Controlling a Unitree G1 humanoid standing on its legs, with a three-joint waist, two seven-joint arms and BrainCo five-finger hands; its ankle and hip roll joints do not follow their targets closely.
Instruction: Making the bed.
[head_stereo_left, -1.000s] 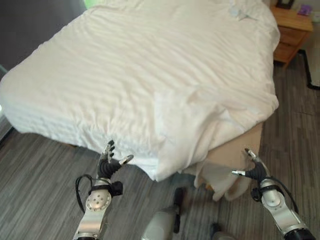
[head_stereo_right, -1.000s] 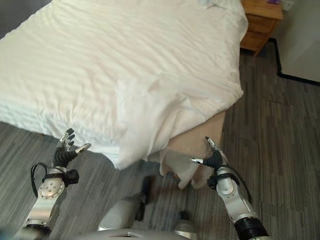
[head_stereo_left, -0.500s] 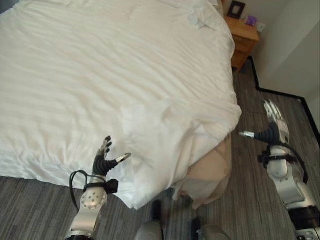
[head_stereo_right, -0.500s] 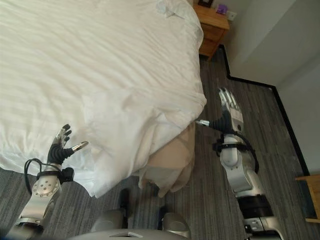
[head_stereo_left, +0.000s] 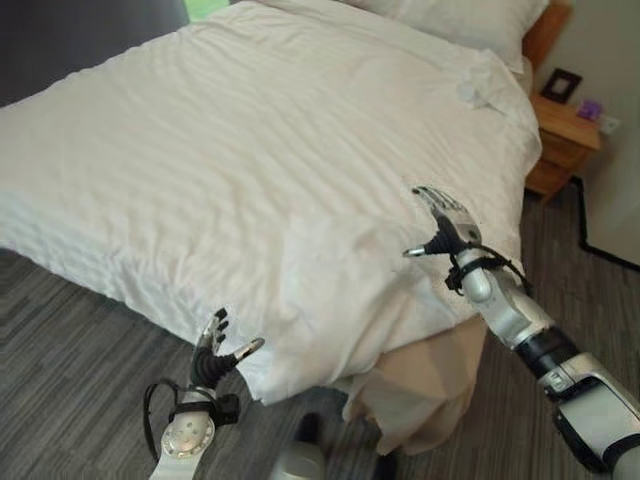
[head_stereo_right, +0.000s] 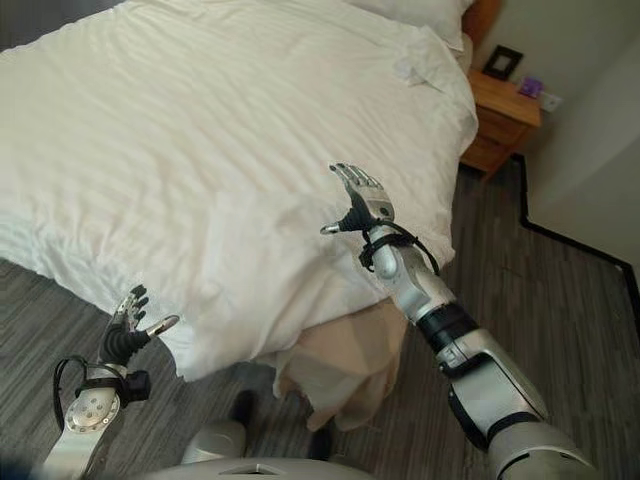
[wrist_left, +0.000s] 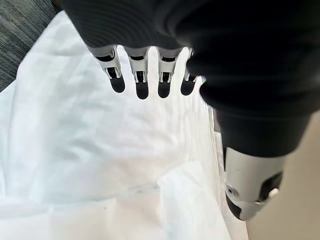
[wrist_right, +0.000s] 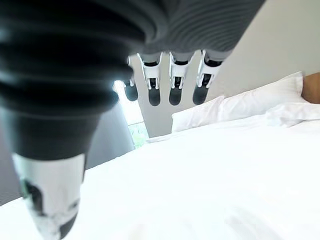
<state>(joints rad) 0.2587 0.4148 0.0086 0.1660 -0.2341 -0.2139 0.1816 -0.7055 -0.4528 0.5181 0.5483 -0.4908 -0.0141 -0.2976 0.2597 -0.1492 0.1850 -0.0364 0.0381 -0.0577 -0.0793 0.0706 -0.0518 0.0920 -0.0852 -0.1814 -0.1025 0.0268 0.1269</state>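
Right hand (head_stereo_left: 443, 222): raised from beside the bed's corner to above the white duvet (head_stereo_left: 250, 150), fingers spread straight, holding nothing. Left hand (head_stereo_left: 215, 352): stays low, fingers extended, empty, just beside the duvet's hanging corner. Pillow (head_stereo_left: 460, 15): far beyond right hand.

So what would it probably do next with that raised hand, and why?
Probably lower the open right hand onto the rumpled duvet corner to take hold. That corner is folded and bunched, baring the tan mattress; the left hand hovers open near the edge.
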